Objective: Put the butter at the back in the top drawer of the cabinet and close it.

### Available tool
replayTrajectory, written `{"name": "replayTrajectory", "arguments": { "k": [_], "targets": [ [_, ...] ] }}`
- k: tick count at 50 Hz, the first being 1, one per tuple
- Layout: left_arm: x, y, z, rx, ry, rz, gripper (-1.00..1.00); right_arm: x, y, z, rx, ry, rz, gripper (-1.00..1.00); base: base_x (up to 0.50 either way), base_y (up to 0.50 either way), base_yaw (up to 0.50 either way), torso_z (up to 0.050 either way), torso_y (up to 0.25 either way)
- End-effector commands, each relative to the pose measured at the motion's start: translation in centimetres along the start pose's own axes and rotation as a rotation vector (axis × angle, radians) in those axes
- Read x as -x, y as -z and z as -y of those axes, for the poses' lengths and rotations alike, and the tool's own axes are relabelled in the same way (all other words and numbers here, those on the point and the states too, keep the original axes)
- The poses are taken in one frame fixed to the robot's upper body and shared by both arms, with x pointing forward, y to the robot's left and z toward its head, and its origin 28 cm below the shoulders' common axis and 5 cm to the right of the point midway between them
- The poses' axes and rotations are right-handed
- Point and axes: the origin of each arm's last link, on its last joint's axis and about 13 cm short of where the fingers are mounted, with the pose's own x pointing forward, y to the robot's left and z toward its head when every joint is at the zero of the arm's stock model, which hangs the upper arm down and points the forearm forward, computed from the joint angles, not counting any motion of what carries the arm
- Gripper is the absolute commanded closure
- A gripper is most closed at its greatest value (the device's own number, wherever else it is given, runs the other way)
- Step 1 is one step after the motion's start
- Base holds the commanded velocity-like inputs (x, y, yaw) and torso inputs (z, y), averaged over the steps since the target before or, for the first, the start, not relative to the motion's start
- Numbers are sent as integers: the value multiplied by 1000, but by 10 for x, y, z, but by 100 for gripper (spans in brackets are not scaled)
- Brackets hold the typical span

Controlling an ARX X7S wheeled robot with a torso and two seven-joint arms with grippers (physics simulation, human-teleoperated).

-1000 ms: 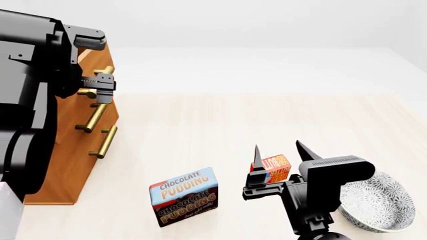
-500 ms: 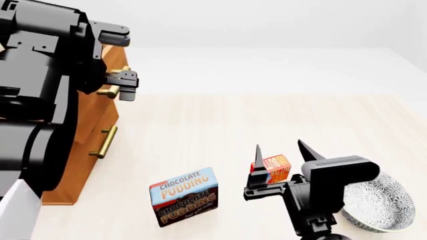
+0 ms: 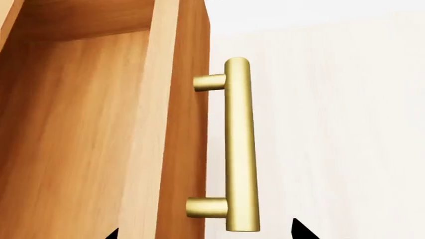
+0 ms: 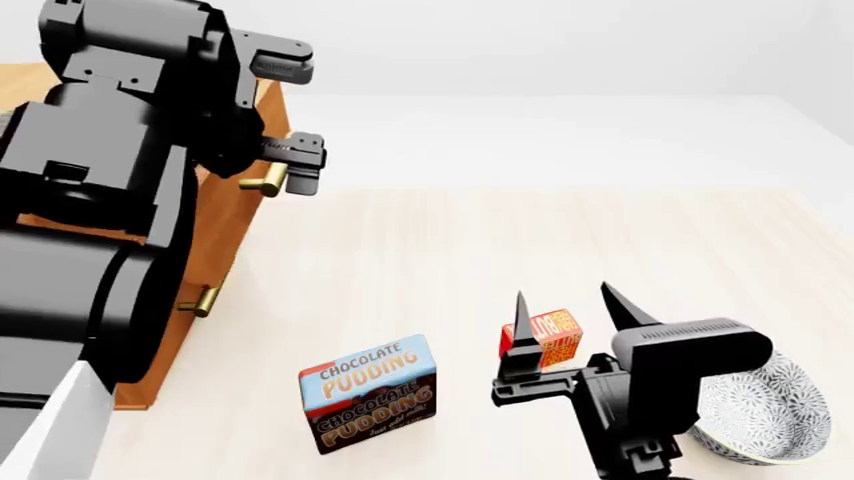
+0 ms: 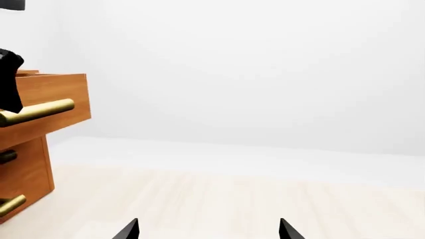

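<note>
The butter (image 4: 547, 338), a small red-and-orange carton, stands on the pale floor behind the left finger of my right gripper (image 4: 567, 300). That gripper is open and holds nothing; the right wrist view does not show the butter. The cabinet (image 4: 214, 240) stands at the left with its top drawer (image 3: 99, 124) pulled out. My left gripper (image 4: 296, 165) is at the drawer's brass handle (image 3: 240, 144). Its fingertips (image 3: 299, 231) stand wide apart, open, on either side of the handle's end and the drawer front. From the right wrist view the drawer (image 5: 53, 102) juts out of the cabinet (image 5: 27, 169).
A brown-and-blue Chocolate Pudding box (image 4: 370, 392) stands left of the butter. A patterned bowl (image 4: 763, 408) sits at the right behind my right arm. My bulky left arm hides most of the cabinet and its lower drawers.
The top drawer has slid out to the right, and my left gripper moved with its handle. The right gripper has barely shifted and stays open.
</note>
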Motion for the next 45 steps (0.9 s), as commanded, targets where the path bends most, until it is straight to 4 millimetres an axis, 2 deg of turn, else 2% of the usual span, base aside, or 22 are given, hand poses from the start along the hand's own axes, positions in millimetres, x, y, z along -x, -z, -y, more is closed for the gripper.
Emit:
{"name": "replayTrajectory", "arguments": {
  "k": [1,12,23,45],
  "targets": [
    [-1,0,21,-1,106,1,-100,3,1,1,-3,0,2,-100,0,0,0,0,0],
    [-12,9,34,-16,125,-27,-100,4,2,2,-4,-1,3,-100,0,0,0,0,0],
    [-11,11,51,-54,153,-32,-100,5,2,3,-6,-1,5,-100,0,0,0,0,0],
    [11,4,73,-78,266,2,-100,6,5,3,-8,1,2,-100,0,0,0,0,0]
  ]
}}
